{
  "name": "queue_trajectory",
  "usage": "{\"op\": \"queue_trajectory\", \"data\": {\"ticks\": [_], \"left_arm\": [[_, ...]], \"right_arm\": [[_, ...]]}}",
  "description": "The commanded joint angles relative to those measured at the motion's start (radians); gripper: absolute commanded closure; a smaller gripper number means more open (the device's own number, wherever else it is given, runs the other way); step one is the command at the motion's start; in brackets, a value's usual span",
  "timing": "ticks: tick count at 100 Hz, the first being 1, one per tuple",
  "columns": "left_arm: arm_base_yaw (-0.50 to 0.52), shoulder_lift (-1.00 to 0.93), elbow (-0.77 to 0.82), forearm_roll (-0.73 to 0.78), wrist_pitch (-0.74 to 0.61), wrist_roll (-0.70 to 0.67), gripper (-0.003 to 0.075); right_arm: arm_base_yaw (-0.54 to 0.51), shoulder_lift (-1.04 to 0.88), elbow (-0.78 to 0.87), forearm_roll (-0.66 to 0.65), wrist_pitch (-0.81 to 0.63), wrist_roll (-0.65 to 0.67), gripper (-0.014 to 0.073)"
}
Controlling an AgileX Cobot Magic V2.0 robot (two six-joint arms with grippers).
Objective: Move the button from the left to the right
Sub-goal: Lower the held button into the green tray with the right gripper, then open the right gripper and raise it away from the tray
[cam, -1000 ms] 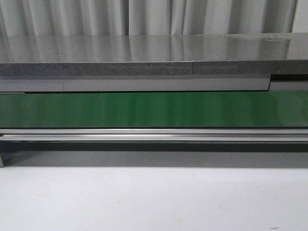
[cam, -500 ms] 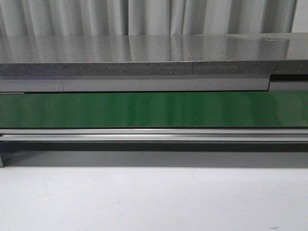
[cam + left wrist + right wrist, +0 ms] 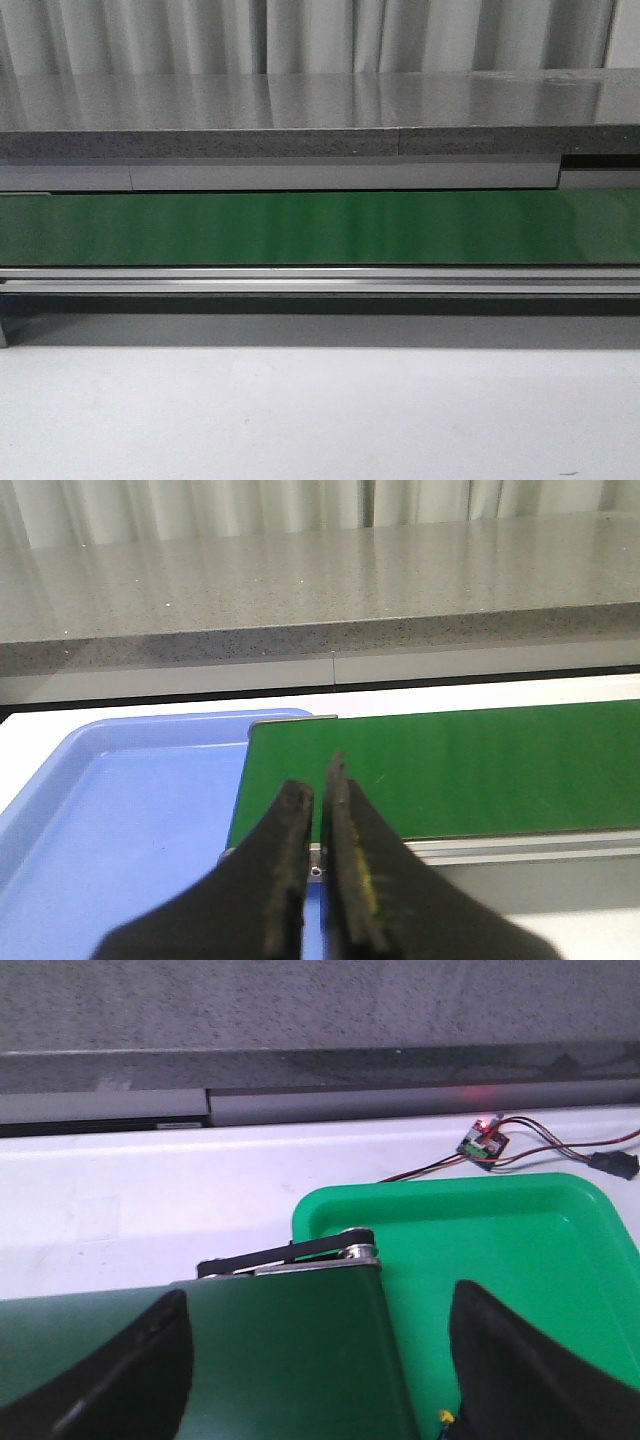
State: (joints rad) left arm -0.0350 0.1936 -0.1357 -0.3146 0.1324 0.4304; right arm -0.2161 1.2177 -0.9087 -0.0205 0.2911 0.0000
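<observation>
Left gripper (image 3: 318, 820): fingers are pressed nearly together, only a thin slit is seen between the tips, and nothing is pinched. It is held over the near edge of the green belt (image 3: 450, 770), right at the belt's end roller, with the blue tray (image 3: 130, 810) just beside that end. The tray's visible part is seen bare.

Right gripper (image 3: 315, 1360): fingers (image 3: 120, 1370) are spread wide, one over the belt's surface (image 3: 250, 1360), the other over the green tray (image 3: 500, 1250). Nothing is held between them and no contact with belt or tray can be made out. The belt's end roller (image 3: 300, 1252) is seen overlapping the tray's rim.

Button: not seen in the front view or on the visible belt. In the right wrist view a small yellow speck with a bluish spot (image 3: 446, 1418) is seen at the frame edge, in the green tray, just beside the inner side of the finger that hangs over the tray. Whether that is the button cannot be told; too little of it is shown.

Other items: a small circuit board (image 3: 484, 1144) with a red LED lit and wires attached is seen on the white table (image 3: 150, 1200) beyond the green tray. A grey stone counter (image 3: 300, 110) runs behind the belt (image 3: 320, 228), curtains (image 3: 300, 35) behind that.
</observation>
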Motion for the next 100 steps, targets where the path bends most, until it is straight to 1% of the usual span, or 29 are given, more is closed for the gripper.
{"op": "queue_trajectory", "data": {"ticks": [1, 39, 62, 66, 69, 76, 87, 100], "left_arm": [[-0.009, 0.011, -0.029, -0.015, -0.078, -0.003, 0.0715], [-0.009, 0.011, -0.029, -0.015, -0.078, -0.003, 0.0715], [-0.009, 0.011, -0.029, -0.015, -0.078, -0.003, 0.0715], [-0.009, 0.011, -0.029, -0.015, -0.078, -0.003, 0.0715], [-0.009, 0.011, -0.029, -0.015, -0.078, -0.003, 0.0715], [-0.009, 0.011, -0.029, -0.015, -0.078, -0.003, 0.0715], [-0.009, 0.011, -0.029, -0.015, -0.078, -0.003, 0.0715], [-0.009, 0.011, -0.029, -0.015, -0.078, -0.003, 0.0715]], "right_arm": [[0.029, -0.110, 0.038, -0.001, -0.090, -0.008, 0.0087], [0.191, -0.497, 0.345, -0.001, -0.175, -0.008, 0.0087], [0.213, -0.736, 0.480, 0.000, -0.150, -0.008, 0.0087], [0.213, -0.776, 0.493, 0.000, -0.138, -0.008, 0.0099], [0.213, -0.801, 0.503, 0.000, -0.127, -0.008, 0.0118], [0.213, -0.855, 0.513, 0.000, -0.093, -0.008, 0.0194], [0.213, -0.910, 0.513, 0.000, -0.040, -0.008, 0.0365], [0.213, -0.920, 0.513, 0.000, -0.029, -0.008, 0.0561]]}}
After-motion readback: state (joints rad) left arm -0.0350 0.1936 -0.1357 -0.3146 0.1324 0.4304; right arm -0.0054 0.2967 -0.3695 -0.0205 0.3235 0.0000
